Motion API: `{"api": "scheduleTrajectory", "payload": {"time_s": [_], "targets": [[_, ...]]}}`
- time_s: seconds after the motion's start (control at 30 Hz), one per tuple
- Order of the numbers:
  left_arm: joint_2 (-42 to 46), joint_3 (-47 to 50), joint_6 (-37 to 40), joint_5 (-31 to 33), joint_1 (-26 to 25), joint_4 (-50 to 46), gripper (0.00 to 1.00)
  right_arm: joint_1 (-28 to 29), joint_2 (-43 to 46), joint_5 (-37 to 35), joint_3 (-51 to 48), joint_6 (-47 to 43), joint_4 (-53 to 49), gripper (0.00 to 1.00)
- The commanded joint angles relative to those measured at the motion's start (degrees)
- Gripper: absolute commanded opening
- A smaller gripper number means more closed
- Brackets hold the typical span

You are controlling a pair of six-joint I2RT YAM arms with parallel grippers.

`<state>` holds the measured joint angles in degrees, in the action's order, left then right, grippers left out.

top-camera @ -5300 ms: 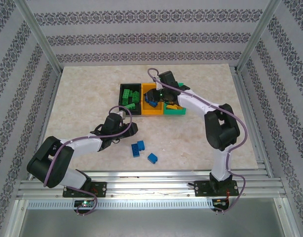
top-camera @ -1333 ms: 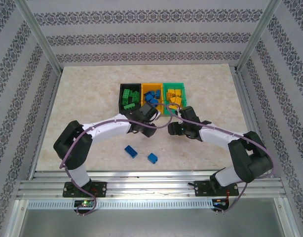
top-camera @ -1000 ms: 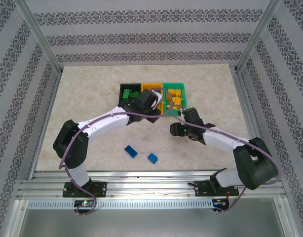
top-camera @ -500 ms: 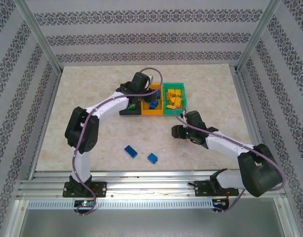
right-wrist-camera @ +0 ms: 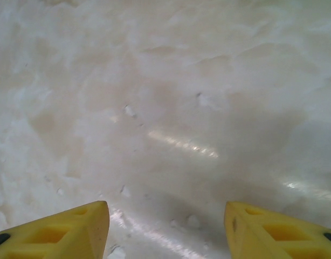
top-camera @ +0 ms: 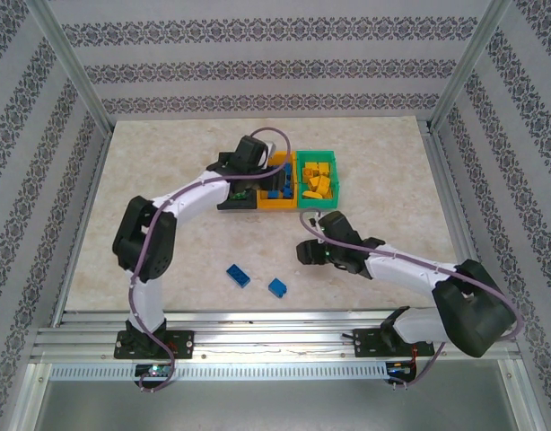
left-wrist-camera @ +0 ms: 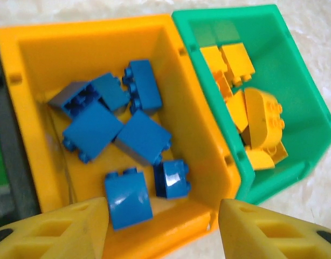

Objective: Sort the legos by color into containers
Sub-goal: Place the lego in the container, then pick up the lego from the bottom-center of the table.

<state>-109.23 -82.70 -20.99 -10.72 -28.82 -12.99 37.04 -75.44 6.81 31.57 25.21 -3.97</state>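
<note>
left gripper (left-wrist-camera: 163,216) jaws just spread, empty, over the orange bin (left-wrist-camera: 200,140) at the table's far middle; load looks released among the blue legos (left-wrist-camera: 144,140). right gripper (right-wrist-camera: 163,216) spread, empty, swung toward two loose blues (top-camera: 239,275) near the table's front edge, still unsorted.

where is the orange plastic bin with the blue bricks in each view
top external: the orange rectangular plastic bin is at centre-back of the table, in the middle of the bin row.
left wrist: it spans the left and centre, with blue bricks inside.
right wrist: pale marbled tabletop below the camera.
shared landmark: the green plastic bin directly on its right.
</note>
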Motion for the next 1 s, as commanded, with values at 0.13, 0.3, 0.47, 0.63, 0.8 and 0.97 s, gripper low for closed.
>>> {"api": "scheduleTrajectory", "payload": {"time_s": [0.13,0.3,0.47,0.63,0.8,0.97], "targets": [[11.6,13.9,-2.4,-1.7,-0.2,8.5,0.55,7.8,-1.4,-1.8,2.7,1.4,-1.1,0.59],[17.4,23.9,-3.6,0.4,-0.2,13.8,0.55,11.1,-1.7,-1.9,3.4,2.0,-1.9,0.59],[20.9,31.2,-6.2,1.7,-0.2,16.9,0.55,13.5,-1.7,-0.9,4.3,1.3,-3.3,0.59],[22.1,35.6,-8.6,2.3,-0.2,18.5,0.55,15.8,-2.2,-0.7,6.0,-1.8,-5.9,0.59],[22.5,37.5,-9.7,2.2,-0.2,19.4,0.55,19.2,-3.7,-2.1,7.9,-4.2,-8.0,0.6],[21.9,36.5,-8.7,0.4,-0.2,18.3,0.55,22.9,-6.2,-3.9,9.6,-5.4,-9.1,0.6]]}}
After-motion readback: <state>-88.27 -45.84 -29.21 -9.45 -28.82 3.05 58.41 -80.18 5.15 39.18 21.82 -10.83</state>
